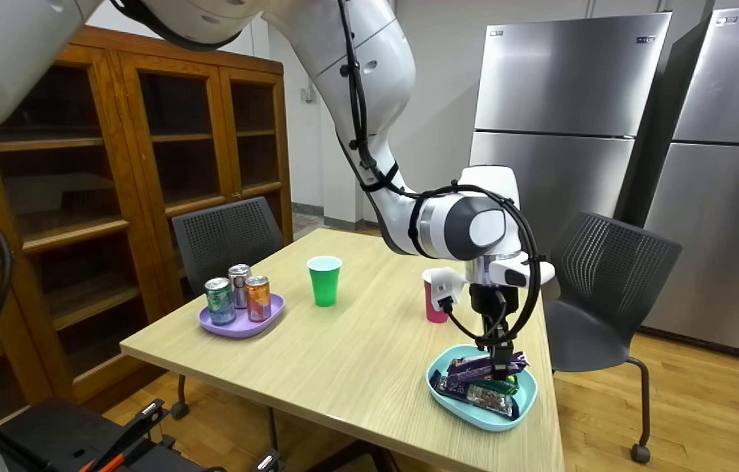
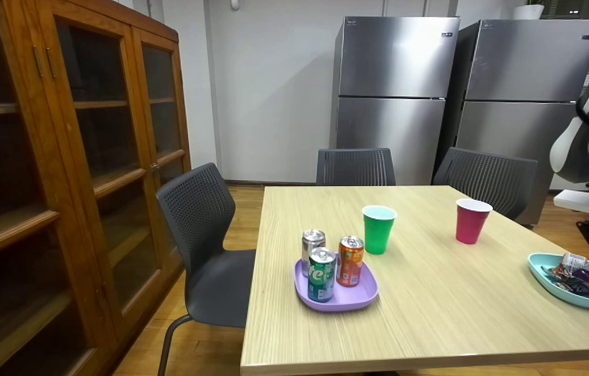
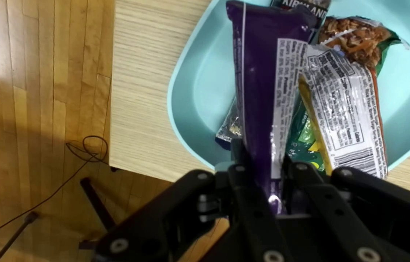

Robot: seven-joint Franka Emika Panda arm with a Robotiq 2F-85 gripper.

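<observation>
Gripper (image 3: pixel 264 167): it points down close to an edge of the table (image 2: pixel 430 292); its jaws are slightly open and opening, with only the purple bar (image 3: pixel 259 72) between them, which they are letting go of.
Purple bar: it is between the jaws near one end and reaches out over the blue tray (image 3: pixel 208 69), a little tilted in an exterior view; whether it touches what lies under it, I cannot tell.
Blue tray: it lies flat on the table, near the edge.
White pack (image 3: pixel 346 116): it lies just beside the purple bar, with its printed back and barcode turned upward.
Brown pack (image 3: pixel 354 42): it is near the end of the white pack; brown pieces are seen through a clear window.
Green pack (image 3: pixel 299 149): it is partly hidden, between the purple bar and the white pack.
Dark bar (image 1: pixel 474 395): it lies in the blue tray, just beside the green pack.
Red cup (image 1: pixel 433 307): it stands upright on the table, apart from the blue tray.
Green cup (image 2: pixel 378 235): it is also upright, nearer to the purple tray (image 2: pixel 344 304).
Purple tray: it holds three cans standing close together, a green can (image 2: pixel 321 275), an orange can (image 2: pixel 350 263) and a silver can (image 2: pixel 312 240).
Chairs (image 2: pixel 197 211): they are dark grey and stand around the table.
Fridges (image 2: pixel 393 62): two of steel colour stand side by side at the back.
</observation>
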